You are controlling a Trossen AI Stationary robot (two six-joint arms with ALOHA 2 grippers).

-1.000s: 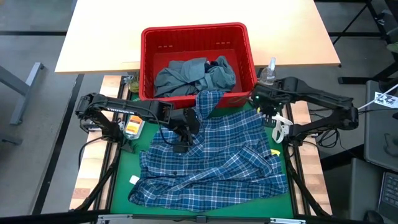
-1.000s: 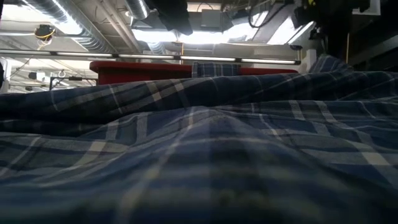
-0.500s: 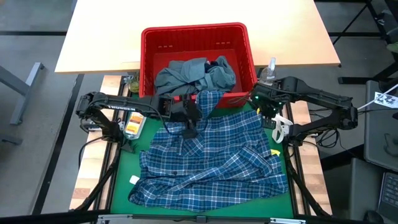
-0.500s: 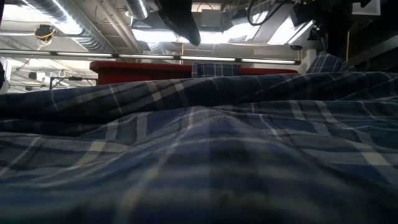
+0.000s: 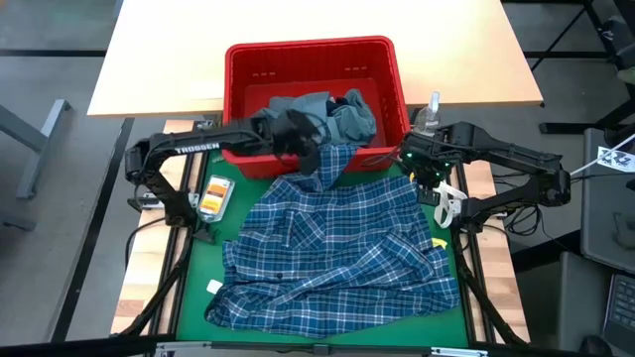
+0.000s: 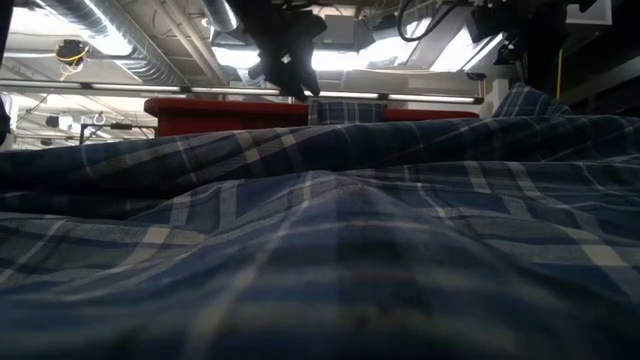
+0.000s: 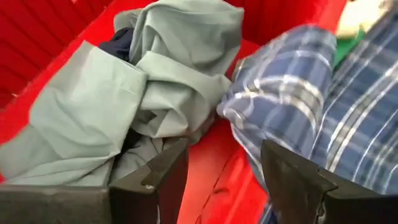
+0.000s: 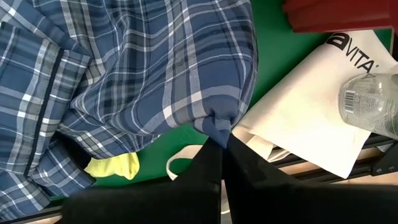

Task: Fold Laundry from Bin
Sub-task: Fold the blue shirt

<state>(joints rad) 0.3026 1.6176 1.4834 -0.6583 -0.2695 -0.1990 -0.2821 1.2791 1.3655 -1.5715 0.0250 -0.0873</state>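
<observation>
Left gripper (image 5: 303, 139) is hanging over the front edge of the bin (image 5: 310, 52) with its fingers (image 7: 289, 177) spread wide and nothing between them — its wrist view looks straight down on the grey-blue garment (image 7: 143, 93) bunched inside the red walls, with a dark navy one (image 7: 121, 40) peeking out behind it. Right gripper (image 8: 222, 146) is pinched shut on a corner of the plaid shirt (image 5: 337, 248), which you only really catch from its wrist view; same view shows the small yellow garment (image 8: 115, 167) under the shirt's edge, plus a white bag (image 8: 311, 118) and a plastic bottle (image 8: 373, 102) beside the mat. From above, the shirt lies spread across the green mat (image 5: 198, 268), long axis running from the near edge up toward the bin, one end draped over the bin's front rim. Low view is mostly plaid folds, with ceiling ducts (image 6: 110, 40) beyond.
</observation>
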